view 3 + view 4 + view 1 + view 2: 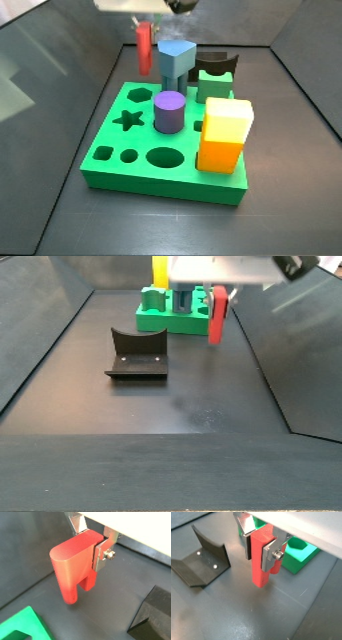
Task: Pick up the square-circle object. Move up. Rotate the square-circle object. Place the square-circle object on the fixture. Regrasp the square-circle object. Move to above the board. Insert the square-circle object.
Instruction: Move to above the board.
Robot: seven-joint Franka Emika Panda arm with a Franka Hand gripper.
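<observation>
The board (134, 160), that thick green slab, sat on the dark floor with a yellow block (226, 135), a purple cylinder (168, 111) and a blue-grey peg (175, 62) standing up out of it, so its free holes were the ones left for an insert. Off the board stood the fixture (135, 353), a dark bracket with a curved notch, well apart from the arm and empty; a likely resting spot for a regrasp. Up in the air hung the square-circle object (215, 314), red and slim, upright, clear of the floor and off the board's edge. The gripper (262, 548) had it clamped by its upper end, silver fingers (105, 553) pressed to opposite faces, so the long body dangled free below. A wrist view showed the stepped lower end pointing down, which suggested the lift was still under way and a rotation was due.
</observation>
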